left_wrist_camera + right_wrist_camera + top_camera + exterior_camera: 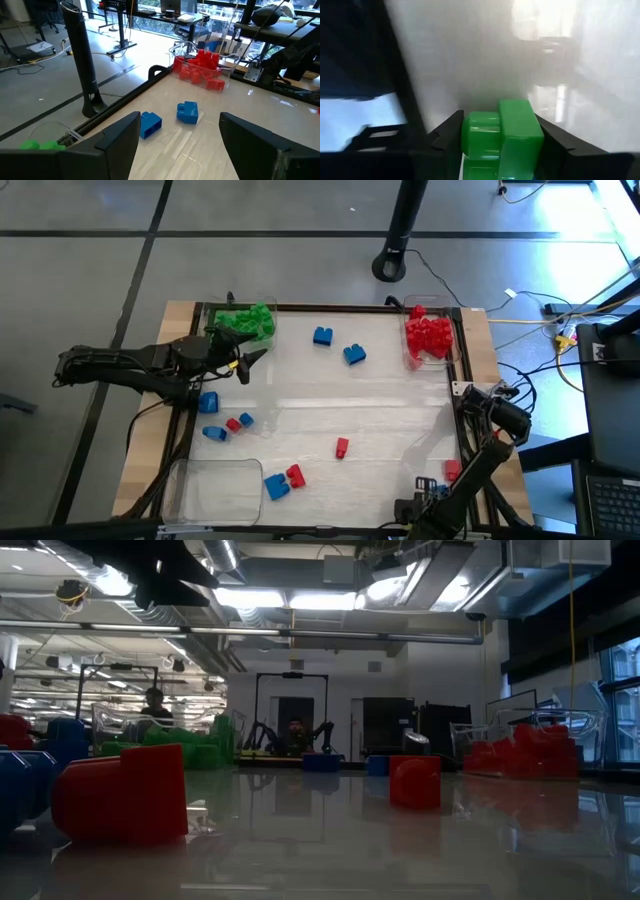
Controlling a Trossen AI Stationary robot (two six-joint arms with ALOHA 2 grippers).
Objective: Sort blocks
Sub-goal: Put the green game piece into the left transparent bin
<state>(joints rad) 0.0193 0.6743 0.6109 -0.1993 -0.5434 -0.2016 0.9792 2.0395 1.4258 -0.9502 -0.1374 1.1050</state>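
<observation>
Green blocks (247, 321) fill the eleven-o'clock tray, where the left gripper (243, 363) hangs released. Seven blue blocks (323, 336) and four red blocks (342, 446) lie loose. Red pile (430, 336) at one o'clock. Right gripper (499, 145), five o'clock, grasps one green brick (502, 137).

Green blocks (247, 320) are heaped at 11 o'clock on the pale grey worktop (390, 405), red blocks (430, 335) at 1 o'clock. Loose blue blocks (338, 346) and red ones (342, 446) dot the middle. A green block (501, 137) sits between the right claw's (500, 145) black fingers.
</observation>
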